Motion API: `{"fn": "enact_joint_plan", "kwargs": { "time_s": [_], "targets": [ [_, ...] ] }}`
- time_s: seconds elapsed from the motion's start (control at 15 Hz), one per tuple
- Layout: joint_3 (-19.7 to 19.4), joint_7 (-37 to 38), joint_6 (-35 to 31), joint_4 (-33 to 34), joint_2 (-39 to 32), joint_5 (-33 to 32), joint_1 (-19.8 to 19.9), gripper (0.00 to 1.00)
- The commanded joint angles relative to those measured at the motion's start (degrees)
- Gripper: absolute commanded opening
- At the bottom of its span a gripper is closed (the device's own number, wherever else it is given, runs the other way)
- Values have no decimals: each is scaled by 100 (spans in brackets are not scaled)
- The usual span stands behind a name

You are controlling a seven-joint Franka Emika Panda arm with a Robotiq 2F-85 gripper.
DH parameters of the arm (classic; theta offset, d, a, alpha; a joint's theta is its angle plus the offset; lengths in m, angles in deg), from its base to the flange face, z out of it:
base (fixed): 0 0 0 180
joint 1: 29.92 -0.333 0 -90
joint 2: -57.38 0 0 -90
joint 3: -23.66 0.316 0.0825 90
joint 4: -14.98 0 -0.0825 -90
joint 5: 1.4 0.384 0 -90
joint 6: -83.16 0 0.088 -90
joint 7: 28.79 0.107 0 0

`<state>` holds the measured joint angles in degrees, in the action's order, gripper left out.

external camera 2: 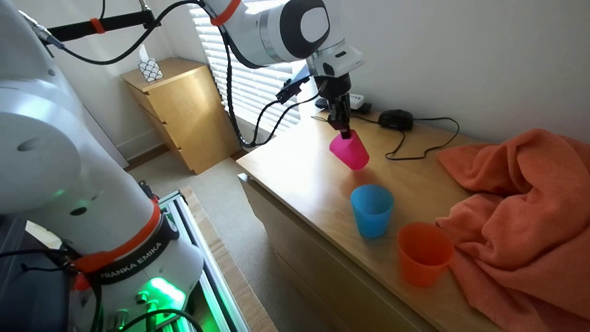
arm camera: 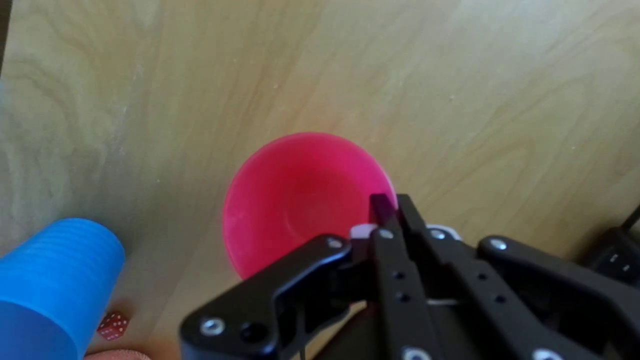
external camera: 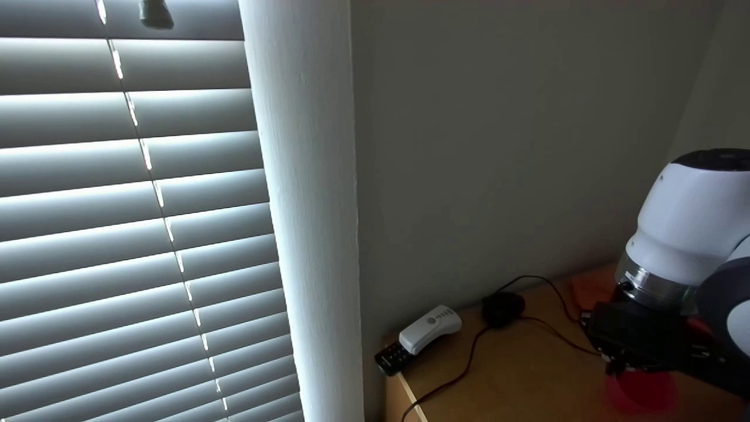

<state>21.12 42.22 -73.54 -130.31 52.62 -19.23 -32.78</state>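
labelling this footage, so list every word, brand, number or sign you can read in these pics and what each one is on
"FRANKA EMIKA": on the robot arm's black band.
White remote and black remote: markings too small to read.
Black box: pale marks, too blurred to read.
Red die: white pips, too small to count surely.
Pink cup: no lettering visible.

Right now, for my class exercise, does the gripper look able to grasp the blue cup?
Probably not: the gripper is closed on the pink cup at its rim, so it seems occupied. Otherwise, the way to the blue cup looks free.
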Motion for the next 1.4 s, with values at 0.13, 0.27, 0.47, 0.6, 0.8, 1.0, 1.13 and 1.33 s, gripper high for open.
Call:
{"fn": "enact_joint_plan", "kwargs": {
  "time_s": [0.13, 0.27, 0.47, 0.6, 0.8, 1.0, 1.13, 1.33],
  "targets": [
    [-58, 836, 54, -85, -56, -592, -120, 34],
    [-35, 745, 53, -110, -83, -427, -112, 49],
    [-20, 629, 28, -146, -113, -262, -103, 71],
    [-14, 600, 41, -163, -132, -183, -104, 87],
    [-11, 732, 72, -211, -125, -116, -144, 100],
    [-68, 1114, 264, -225, -101, -262, -202, 100],
    [-54, 1436, 601, -239, -55, -274, -232, 100],
    [-26, 1909, 1118, -197, -58, -262, -233, 100]
  ]
}}
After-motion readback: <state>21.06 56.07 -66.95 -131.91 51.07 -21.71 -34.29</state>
